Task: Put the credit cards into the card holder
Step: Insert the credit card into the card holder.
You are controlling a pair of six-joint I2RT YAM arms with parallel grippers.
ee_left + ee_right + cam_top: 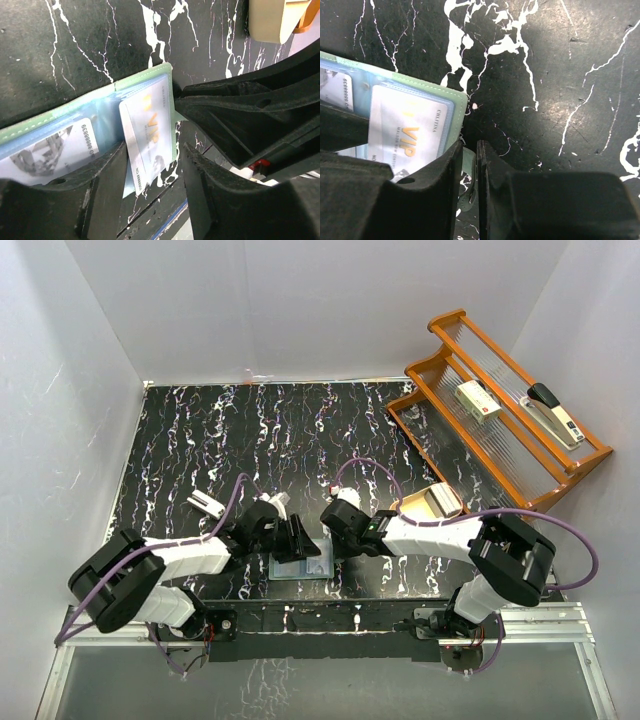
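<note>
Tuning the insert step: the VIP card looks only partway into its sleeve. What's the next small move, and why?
Probably nudge the VIP card deeper with the left gripper. One end overhangs the card holder, between that gripper's open fingers, while the right gripper has the holder's tab loose between its fingers.

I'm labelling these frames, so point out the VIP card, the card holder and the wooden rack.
VIP card (pixel 410 132): right wrist view, on its printed face by the lettering.
card holder (pixel 461 106): right wrist view, on its green corner edge.
wooden rack (pixel 447 320): top view, on its upper left end rail.
</note>
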